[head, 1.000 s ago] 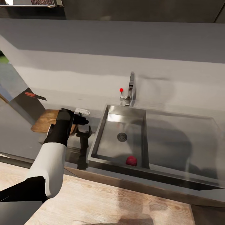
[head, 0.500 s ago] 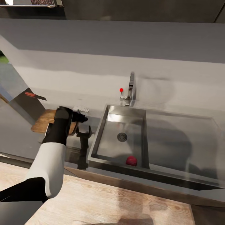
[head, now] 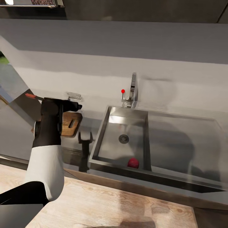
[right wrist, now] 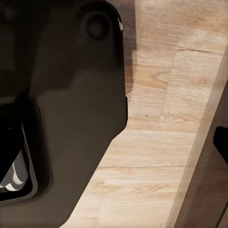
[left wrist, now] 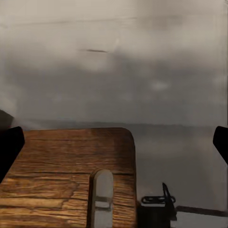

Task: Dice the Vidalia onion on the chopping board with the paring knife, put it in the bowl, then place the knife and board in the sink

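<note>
Vidalia onion (head: 133, 162), a small red bulb, rests on the sink (head: 104, 126) floor against the near wall, toward the basin's right side, apart from the round drain (head: 123, 138). Tap (head: 133, 86) with red knob (head: 123, 91) stands behind the basin's far rim. Chopping board (head: 70, 124) lies on the countertop (head: 186, 133) left of the sink, slot handle toward the basin, a strip of bare grey surface between board edge and sink rim. Left gripper (head: 75, 106) hovers above the board's far edge; in the left wrist view its fingertips (left wrist: 10, 147) stand spread wide, nothing between them, the board (left wrist: 66, 161) below. Paring knife (head: 34, 96) lies farther left, partly hidden by the arm. Right gripper state cannot be told.
</note>
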Robot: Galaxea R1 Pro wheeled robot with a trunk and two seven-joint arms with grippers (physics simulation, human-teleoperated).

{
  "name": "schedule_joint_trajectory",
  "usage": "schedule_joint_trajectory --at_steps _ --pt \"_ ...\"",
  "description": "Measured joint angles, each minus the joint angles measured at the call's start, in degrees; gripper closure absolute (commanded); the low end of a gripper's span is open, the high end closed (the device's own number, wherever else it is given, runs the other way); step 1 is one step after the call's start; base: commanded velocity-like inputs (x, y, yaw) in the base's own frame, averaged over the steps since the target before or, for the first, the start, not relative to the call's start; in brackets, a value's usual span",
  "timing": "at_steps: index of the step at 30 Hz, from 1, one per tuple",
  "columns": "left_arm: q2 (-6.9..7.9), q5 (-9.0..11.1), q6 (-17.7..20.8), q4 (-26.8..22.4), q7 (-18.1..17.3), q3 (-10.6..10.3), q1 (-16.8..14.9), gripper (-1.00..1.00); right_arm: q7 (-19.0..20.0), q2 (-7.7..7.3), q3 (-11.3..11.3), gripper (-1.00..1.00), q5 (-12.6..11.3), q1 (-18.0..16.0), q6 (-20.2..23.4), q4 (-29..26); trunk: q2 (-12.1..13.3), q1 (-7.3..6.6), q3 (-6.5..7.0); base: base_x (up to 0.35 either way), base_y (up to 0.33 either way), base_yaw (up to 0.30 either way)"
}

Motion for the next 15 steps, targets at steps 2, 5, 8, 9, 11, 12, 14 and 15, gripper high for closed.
schedule_joint_trajectory --at_steps 2,5,8,9,11,12,14,15 --pt "0.00 0.02 0.39 -0.58 -0.24 -0.02 0.00 -1.00 0.00 0.00 0.00 -1.00 0.00 0.00 0.00 0.01 0.00 0.00 0.00 -0.005 0.000 0.000" --pt "0.05 0.10 0.86 -1.15 -1.18 -0.06 0.00 -1.00 0.00 0.00 0.00 -1.00 0.03 0.00 0.00 -0.01 0.00 0.02 0.00 -0.105 0.000 0.000" --pt "0.05 0.12 1.02 -1.11 -2.15 -0.07 0.00 -1.00 0.00 -0.02 -0.01 -1.00 0.05 0.00 0.00 -0.01 0.00 0.03 0.00 -0.249 0.000 0.000" --pt "0.04 0.12 1.04 -1.03 -2.44 -0.07 0.00 -1.00 0.00 -0.03 -0.01 -1.00 0.04 0.00 0.00 0.00 0.01 0.03 0.00 -0.289 0.000 0.000" --pt "0.05 0.13 1.09 -0.69 -3.44 -0.07 0.00 -1.00 0.00 -0.06 0.00 -1.00 0.06 0.00 0.00 -0.01 0.01 0.04 0.00 -0.304 0.000 0.000" --pt "0.08 0.14 1.11 -0.43 -4.22 -0.07 0.00 -1.00 0.00 -0.07 0.00 -1.00 0.07 0.00 0.00 -0.03 0.01 0.04 0.00 -0.316 0.000 0.000" --pt "0.14 0.13 1.10 -0.03 -5.16 -0.07 0.00 -1.00 0.00 -0.07 0.00 -1.00 0.07 0.00 -0.02 -0.02 0.01 0.04 0.00 -0.322 0.000 0.000" --pt "0.21 0.14 1.09 0.51 -6.18 -0.06 0.00 -1.00 0.00 -0.08 -0.03 -1.00 0.07 0.00 -0.04 -0.04 0.01 0.04 0.00 -0.327 0.000 0.000"
